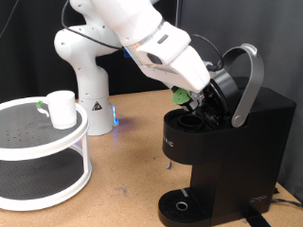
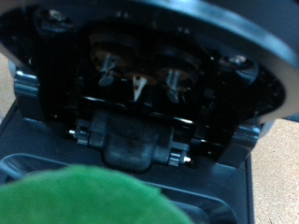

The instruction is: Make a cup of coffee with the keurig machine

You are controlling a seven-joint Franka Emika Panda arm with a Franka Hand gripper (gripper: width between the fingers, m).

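Observation:
The keurig machine [image 1: 227,142] stands at the exterior view's right with its silver lid handle [image 1: 248,80] raised and the brew head open. My gripper [image 1: 187,95] hangs just above the open pod chamber [image 1: 189,121], shut on a small pod with a green top [image 1: 179,95]. The wrist view looks into the underside of the raised lid [image 2: 140,75], and the pod's blurred green top [image 2: 84,201] fills the near edge; my fingers do not show there. The white cup [image 1: 62,109] sits on a round shelf far from the gripper.
A white two-tier round shelf [image 1: 38,165] stands at the exterior view's left and carries the cup. The white arm base [image 1: 85,76] rises behind it. The machine's round drip tray [image 1: 180,204] holds nothing. Wooden tabletop [image 1: 128,180] lies between shelf and machine.

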